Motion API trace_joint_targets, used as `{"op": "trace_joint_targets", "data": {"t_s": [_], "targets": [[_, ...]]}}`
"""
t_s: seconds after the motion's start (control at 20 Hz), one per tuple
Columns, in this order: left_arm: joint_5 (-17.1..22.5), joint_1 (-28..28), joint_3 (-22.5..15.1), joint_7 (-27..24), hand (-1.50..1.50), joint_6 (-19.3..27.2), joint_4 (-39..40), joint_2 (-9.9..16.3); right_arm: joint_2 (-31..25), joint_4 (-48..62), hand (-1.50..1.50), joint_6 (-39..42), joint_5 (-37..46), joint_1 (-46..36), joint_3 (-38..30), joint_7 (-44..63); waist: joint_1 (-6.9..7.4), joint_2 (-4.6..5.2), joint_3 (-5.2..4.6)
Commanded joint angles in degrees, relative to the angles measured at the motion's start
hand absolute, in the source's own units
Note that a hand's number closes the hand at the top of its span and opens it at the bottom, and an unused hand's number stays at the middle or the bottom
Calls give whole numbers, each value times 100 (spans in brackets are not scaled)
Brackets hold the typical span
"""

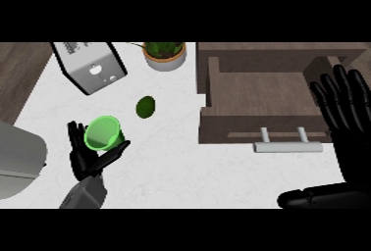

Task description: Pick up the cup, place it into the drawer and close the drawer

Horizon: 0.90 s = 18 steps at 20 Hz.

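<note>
The right robot hand (346,110) rests open, fingers straight and pointing up, at the right side of the open drawer (253,93), hiding its right wall. Near the worktop's (188,171) left edge, the left robot hand (91,154) curls round the green cup (103,132), its palm partly hidden.

From my head camera, the left hand (92,156) hides the green cup's (102,133) base. The toaster (88,64) and potted plant (164,53) are cropped at upper frame; a grey appliance (18,159) runs off left.
</note>
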Motion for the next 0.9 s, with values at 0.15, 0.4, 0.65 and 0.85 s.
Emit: {"op": "trace_joint_targets", "data": {"t_s": [0.15, 0.4, 0.65, 0.85], "targets": [[91, -524, 119, -476, 150, -840, 746, 90, 62, 65, -150, -283, 288, -486, 174, 312, -35, 16, -6], [2, -438, 87, -973, 150, -1104, 918, 111, -29, 143, -150, 31, 1, -79, -75, -138, -21, 10, -1], [-125, -455, 162, -1397, 150, -658, 984, 171, -128, 50, -150, -46, -164, -340, -244, 167, -28, 17, -3], [-351, -606, -104, -1072, 150, -644, 538, 249, -150, 14, -150, 172, -181, 36, -193, -33, 0, -6, 3]]}}
